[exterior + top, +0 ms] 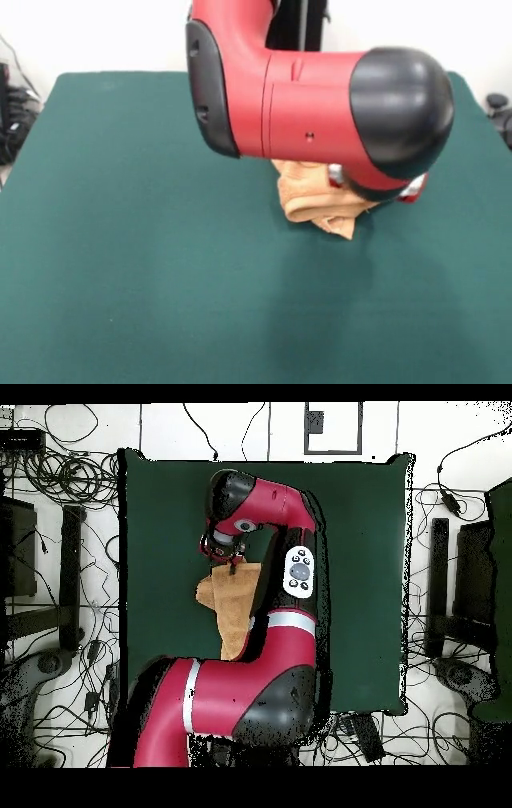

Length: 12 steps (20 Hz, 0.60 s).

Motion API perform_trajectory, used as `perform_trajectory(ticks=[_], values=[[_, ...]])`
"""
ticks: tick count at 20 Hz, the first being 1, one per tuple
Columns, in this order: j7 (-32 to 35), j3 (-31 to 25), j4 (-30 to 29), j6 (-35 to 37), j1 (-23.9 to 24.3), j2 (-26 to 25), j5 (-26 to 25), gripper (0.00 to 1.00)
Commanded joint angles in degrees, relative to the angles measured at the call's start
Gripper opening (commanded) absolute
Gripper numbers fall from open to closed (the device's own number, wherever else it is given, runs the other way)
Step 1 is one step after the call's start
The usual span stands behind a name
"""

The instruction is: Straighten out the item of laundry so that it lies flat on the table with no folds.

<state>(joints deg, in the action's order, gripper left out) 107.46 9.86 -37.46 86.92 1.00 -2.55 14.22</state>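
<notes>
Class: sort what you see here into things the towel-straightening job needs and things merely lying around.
Job:
towel, bunched and folded
green table
gripper, above the towel's edge

Lying about:
cables on the floor around the table

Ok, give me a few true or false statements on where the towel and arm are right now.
1. The towel lies flat with no folds. False: it is bunched and folded over itself.
2. The arm hangs over the towel and hides part of it in the front view. True.
3. The towel hangs off the table edge. False: it lies wholly on the green top.
4. The overhead view shows the gripper at one end of the towel. True.
</notes>
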Motion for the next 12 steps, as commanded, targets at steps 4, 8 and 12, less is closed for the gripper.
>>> perform_trajectory(ticks=[4, 8, 12], values=[[0.08, 6.21, 5.73, -7.42, -1.12, -0.71, -15.0, 1.0], [-2.43, 6.58, 2.87, -13.0, -0.46, 2.39, -19.48, 1.0], [-6.39, 5.3, 7.27, -13.7, 1.55, 0.81, -22.02, 1.0]])
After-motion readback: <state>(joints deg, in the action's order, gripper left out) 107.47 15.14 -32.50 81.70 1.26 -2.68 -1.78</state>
